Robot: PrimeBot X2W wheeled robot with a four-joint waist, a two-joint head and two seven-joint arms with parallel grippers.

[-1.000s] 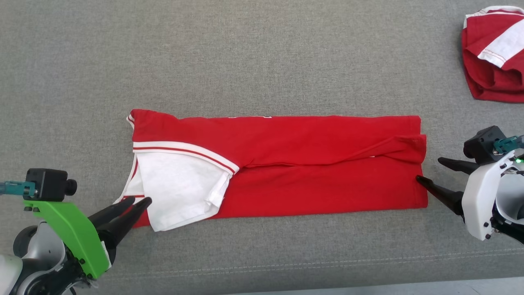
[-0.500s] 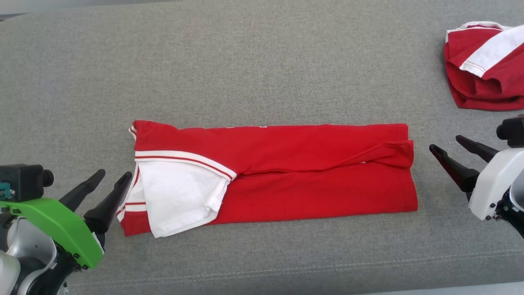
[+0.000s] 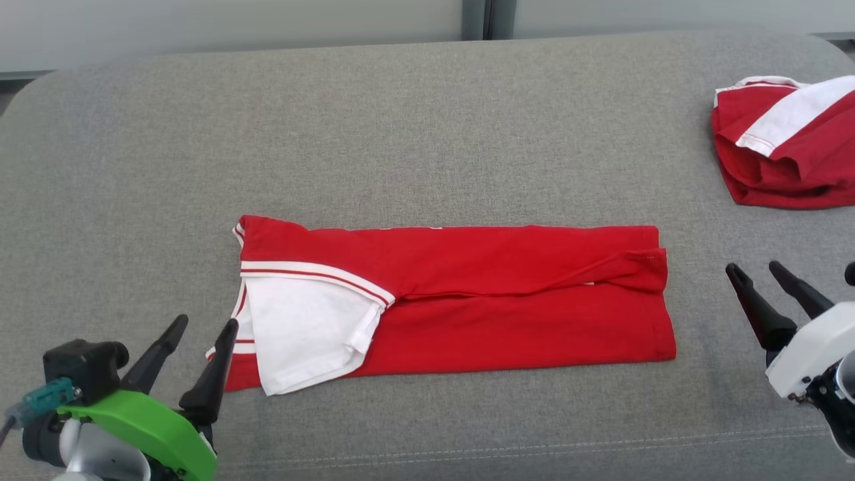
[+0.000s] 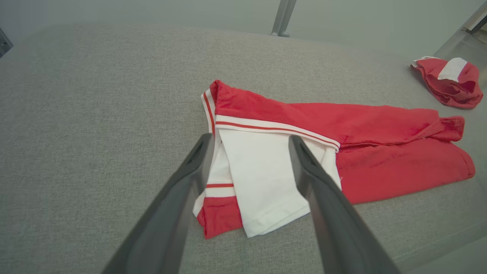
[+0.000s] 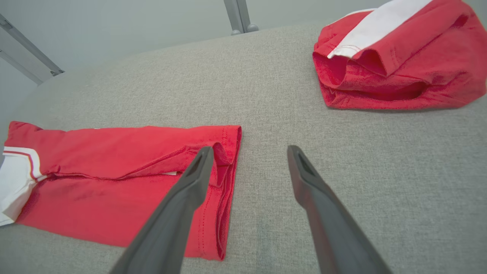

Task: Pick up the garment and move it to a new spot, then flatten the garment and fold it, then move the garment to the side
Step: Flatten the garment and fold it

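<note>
with the left claw [image 3: 207, 323] and right claw [image 3: 753, 267] both spread apart off the ends of the red shirt [image 3: 467, 294], each should pinch all layers so the next fold lands even.

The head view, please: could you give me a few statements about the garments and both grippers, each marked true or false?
1. The folded garment lies as a long strip on the grey cushion. True.
2. The left gripper is shut on the white sleeve. False: its jaws stand open and hold nothing, and the sleeve lies on the garment.
3. The right gripper is open beside the garment's right end, apart from it. True.
4. The second garment lies on top of the folded garment. False: it lies bunched and apart, at the cushion's far right.
</note>
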